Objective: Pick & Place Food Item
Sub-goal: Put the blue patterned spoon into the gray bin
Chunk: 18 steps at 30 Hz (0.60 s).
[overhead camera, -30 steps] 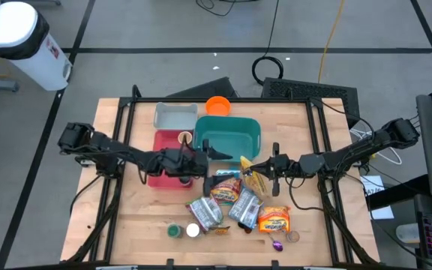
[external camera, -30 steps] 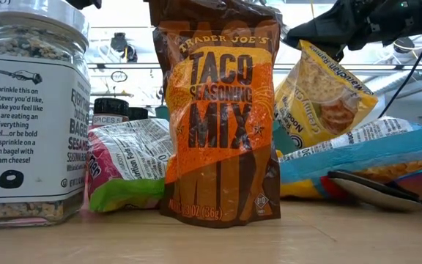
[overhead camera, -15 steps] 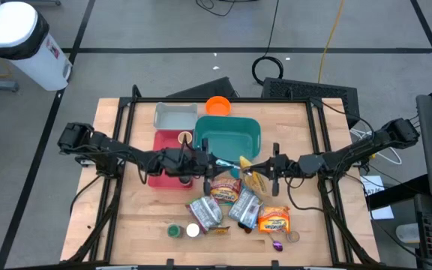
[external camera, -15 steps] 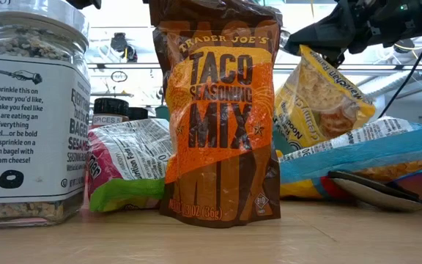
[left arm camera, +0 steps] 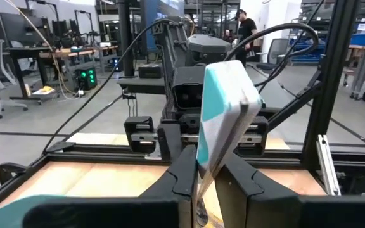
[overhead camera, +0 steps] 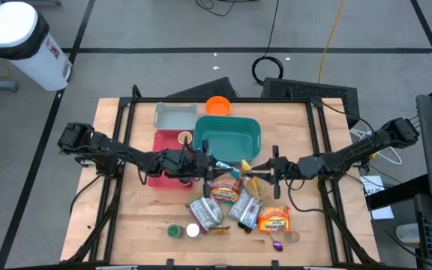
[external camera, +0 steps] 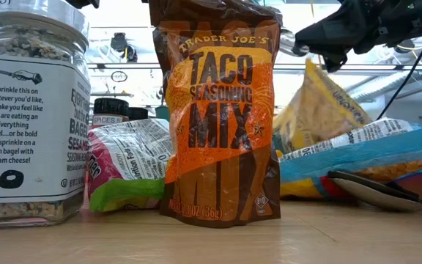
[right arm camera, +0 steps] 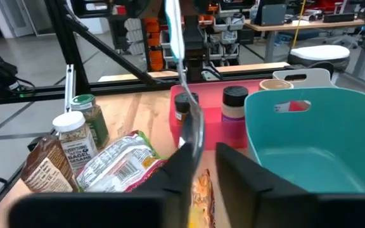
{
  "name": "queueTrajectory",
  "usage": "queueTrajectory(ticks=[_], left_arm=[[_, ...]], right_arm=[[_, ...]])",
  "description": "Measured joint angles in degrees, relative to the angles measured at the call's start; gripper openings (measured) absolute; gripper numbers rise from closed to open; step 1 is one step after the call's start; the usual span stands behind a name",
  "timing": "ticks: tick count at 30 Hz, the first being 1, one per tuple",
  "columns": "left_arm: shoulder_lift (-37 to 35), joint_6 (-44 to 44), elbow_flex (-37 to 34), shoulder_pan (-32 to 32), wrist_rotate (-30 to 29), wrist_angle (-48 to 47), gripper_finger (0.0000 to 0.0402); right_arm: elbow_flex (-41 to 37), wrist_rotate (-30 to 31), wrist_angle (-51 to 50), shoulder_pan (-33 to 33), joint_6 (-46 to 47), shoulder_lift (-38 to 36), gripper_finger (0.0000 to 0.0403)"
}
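Step in hand: a hand-over of the spoon (overhead camera: 244,166), as I judge it, with the drop into the teal bin (overhead camera: 228,120) to follow
Spoon: in the air just off the bin's front rim, level between the two arms, clear of the packets on the table (overhead camera: 141,217)
Left hand (overhead camera: 216,160): at the bin's front rim, pressed together on the spoon's teal-and-white handle
Right hand (overhead camera: 265,172): on the far side of the spoon from the left hand, just off the bin's front corner; I cannot tell whether it has let go
My next move: I'd draw the right arm straight back away from the bin, so it doesn't twist the spoon
Then: I'd lift the spoon over the rim and release low inside the bin
Risk: a thin pinch on a spoon handle can slip
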Motion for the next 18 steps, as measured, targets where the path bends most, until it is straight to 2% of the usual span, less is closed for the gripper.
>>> queueTrajectory(ticks=[4, 8, 12, 15, 18], left_arm=[[0.0, -0.2, 0.0, 0.0, 0.6, -0.1, 0.0034], [0.0, -0.3, 0.0, -0.3, 0.6, -0.1, 0.0033], [-3.2, 2.7, -0.1, -1.4, -0.6, -2.9, 0.0033], [-8.7, 4.8, -0.1, -1.7, -0.7, -9.5, 0.0033], [-14.8, 7.3, -0.1, -1.3, -6.6, -17.1, 0.0033]], right_arm=[[0.0, 0.2, -1.1, 0.0, 1.3, 0.0, 0.0144], [0.0, 0.2, -2.2, 0.0, 1.5, 0.0, 0.0189], [0.0, 0.2, -2.1, 0.0, 1.5, 0.0, 0.0211], [0.0, 0.2, -2.1, 0.0, 1.5, 0.0, 0.0216], [0.0, 0.2, -2.4, 0.0, 1.5, 0.0, 0.0216]])
